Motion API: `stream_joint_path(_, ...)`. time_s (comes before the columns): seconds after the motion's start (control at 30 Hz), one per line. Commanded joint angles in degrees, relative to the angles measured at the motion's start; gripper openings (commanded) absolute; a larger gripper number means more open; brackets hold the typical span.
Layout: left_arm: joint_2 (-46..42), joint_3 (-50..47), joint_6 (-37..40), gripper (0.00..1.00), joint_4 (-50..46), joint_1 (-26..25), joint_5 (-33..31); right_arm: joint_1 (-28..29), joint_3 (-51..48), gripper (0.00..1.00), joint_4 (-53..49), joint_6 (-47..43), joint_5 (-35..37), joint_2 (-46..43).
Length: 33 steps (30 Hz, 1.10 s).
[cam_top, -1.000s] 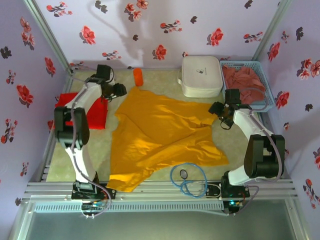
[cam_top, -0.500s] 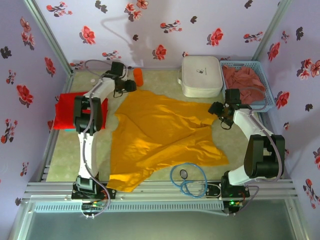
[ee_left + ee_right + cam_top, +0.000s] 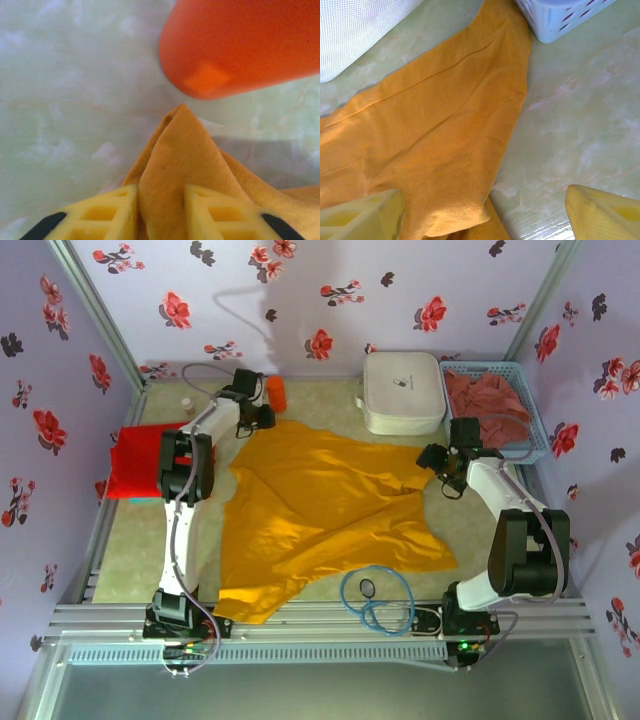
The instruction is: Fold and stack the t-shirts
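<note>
The golden-yellow t-shirt point(image 3: 320, 510) lies spread and rumpled across the middle of the table. My left gripper point(image 3: 265, 418) is at its far left corner, next to an orange cylinder point(image 3: 276, 392). In the left wrist view the yellow fingers point(image 3: 161, 210) pinch a peaked fold of that shirt point(image 3: 175, 150). My right gripper point(image 3: 432, 462) stands open over the shirt's right sleeve point(image 3: 430, 125), with the sleeve's edge lying between its wide-apart fingers point(image 3: 485, 207). The bright red t-shirt point(image 3: 140, 460) lies folded at the left edge. The reddish-pink t-shirt point(image 3: 490, 405) is bunched in the blue basket point(image 3: 540, 440).
A white rounded case point(image 3: 403, 390) stands at the back between the yellow shirt and the basket. A blue cable loop point(image 3: 375, 600) lies on the table near the front edge. The orange cylinder point(image 3: 240, 45) is just past the left fingers. The basket corner point(image 3: 560, 20) is close to the right gripper.
My left arm has swung from beside the red shirt to the yellow shirt's far left corner, and its jaws have closed on the cloth. The right arm has not moved.
</note>
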Motion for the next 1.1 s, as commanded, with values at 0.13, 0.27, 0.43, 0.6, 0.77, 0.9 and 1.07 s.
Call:
stream_joint_path(0.13,-5.35,-5.08,0.93,0.04,-0.47,-1.94,-1.78,-0.45,0.27,0.83,-2.33,-1.71,0.91,-1.49)
stream_joint_path(0.27,-11.26,-9.85,0.52,0.00,-0.34,-2.92,-3.77,-0.45,-0.02,0.83,-2.19,-1.63,0.72,-1.79)
stream_joint_path(0.43,-22.27,-20.14,0.55,0.00,3.82,-5.20,-5.85,-0.45,-0.40,0.83,-2.51,-1.67,1.45,-1.96)
stream_joint_path(0.6,-34.89,-34.36,0.41,0.00,9.93,-10.63,-9.54,-0.45,-0.36,0.83,-2.72,-1.70,1.74,-2.32)
stream_joint_path(0.77,-46.92,-50.04,-1.67,0.00,13.25,-19.64,-15.28,-0.45,-0.32,0.83,-2.78,-1.80,2.28,-3.01)
stream_joint_path(0.9,-51.60,-57.47,-4.26,0.00,12.16,-28.74,-20.99,-0.45,-0.40,0.83,-2.55,-1.96,2.05,-2.31)
stream_joint_path(1.07,-52.70,-58.99,-8.45,0.34,5.93,-34.03,-23.25,-0.40,-0.16,0.83,-1.81,-1.30,0.59,-0.87)
